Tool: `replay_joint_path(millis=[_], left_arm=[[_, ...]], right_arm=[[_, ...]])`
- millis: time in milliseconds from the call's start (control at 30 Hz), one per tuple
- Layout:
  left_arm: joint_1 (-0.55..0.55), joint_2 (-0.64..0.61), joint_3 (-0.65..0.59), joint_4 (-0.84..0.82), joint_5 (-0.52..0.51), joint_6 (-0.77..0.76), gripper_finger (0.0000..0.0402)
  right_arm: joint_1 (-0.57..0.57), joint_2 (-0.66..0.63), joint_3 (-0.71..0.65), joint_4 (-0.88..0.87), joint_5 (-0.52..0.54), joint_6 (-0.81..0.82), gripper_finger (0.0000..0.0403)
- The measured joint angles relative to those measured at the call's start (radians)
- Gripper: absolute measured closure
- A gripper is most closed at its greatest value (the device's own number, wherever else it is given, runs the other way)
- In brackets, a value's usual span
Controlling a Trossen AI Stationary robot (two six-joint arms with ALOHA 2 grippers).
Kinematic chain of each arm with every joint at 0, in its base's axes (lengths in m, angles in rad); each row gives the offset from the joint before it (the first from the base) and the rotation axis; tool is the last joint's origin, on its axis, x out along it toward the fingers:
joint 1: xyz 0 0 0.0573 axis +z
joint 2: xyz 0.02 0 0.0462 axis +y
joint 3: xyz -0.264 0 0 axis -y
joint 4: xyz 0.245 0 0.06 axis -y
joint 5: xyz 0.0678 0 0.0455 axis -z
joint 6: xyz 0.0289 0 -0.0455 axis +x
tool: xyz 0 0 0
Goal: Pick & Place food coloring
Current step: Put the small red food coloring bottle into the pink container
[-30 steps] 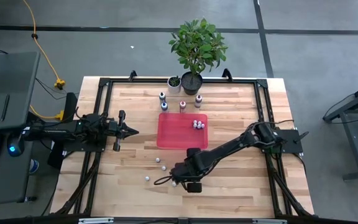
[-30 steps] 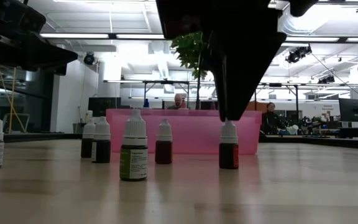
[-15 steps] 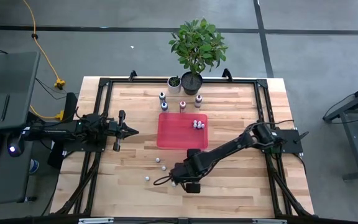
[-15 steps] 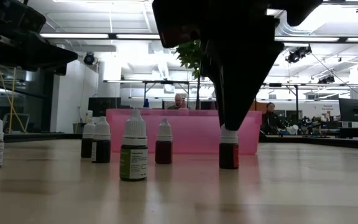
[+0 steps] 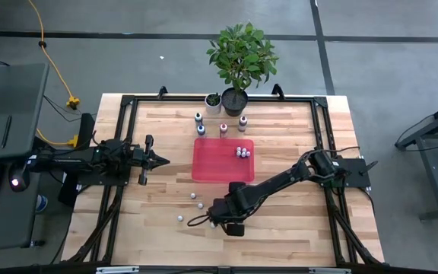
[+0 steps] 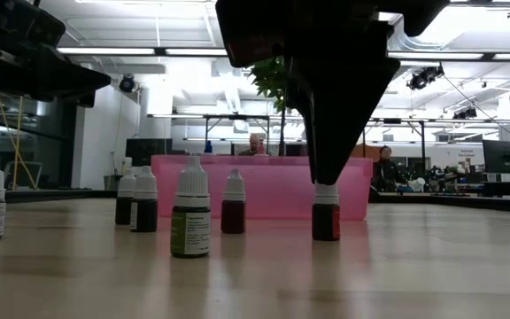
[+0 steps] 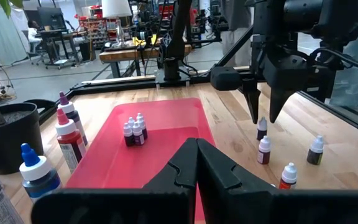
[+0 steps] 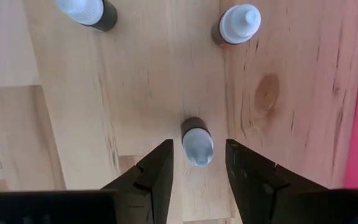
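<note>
Five bottles (image 5: 241,152) in tray (image 5: 211,167), right hand (image 8: 197,163) straddling bottle (image 8: 197,142) before tray

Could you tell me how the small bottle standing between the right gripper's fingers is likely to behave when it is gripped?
The bottle stands upright, tall for its narrow base, so an off-centre touch could probably tip it. The right gripper is open astride its cap, apart from it. The rounded, smooth-looking cap may slip; the wider body below looks the safer place to grip. It looks light.

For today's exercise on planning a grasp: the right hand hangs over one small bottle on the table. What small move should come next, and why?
Probably lower a little further, then close. The right hand is open, its fingers astride the small bottle's whitish cap without gripping it, and the bottle stands upright on the wooden table, outside the red tray.
</note>
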Motion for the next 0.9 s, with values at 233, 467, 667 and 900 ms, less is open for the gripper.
replay_joint_path(millis=[233,467,667,900], left_arm=[[0.000,0.000,0.000,0.000,0.000,0.000,0.0401],[0.000,0.000,0.000,0.000,0.000,0.000,0.0401],[0.000,0.000,0.000,0.000,0.000,0.000,0.0401],[0.000,0.000,0.000,0.000,0.000,0.000,0.0401]], right_arm=[[0.000,0.000,0.000,0.000,0.003,0.036,0.0267],[0.000,0.000,0.000,0.000,0.003,0.042,0.0267],[0.000,0.000,0.000,0.000,-0.001,0.123,0.0267],[0.000,0.000,0.002,0.000,-0.004,0.213,0.0267]])
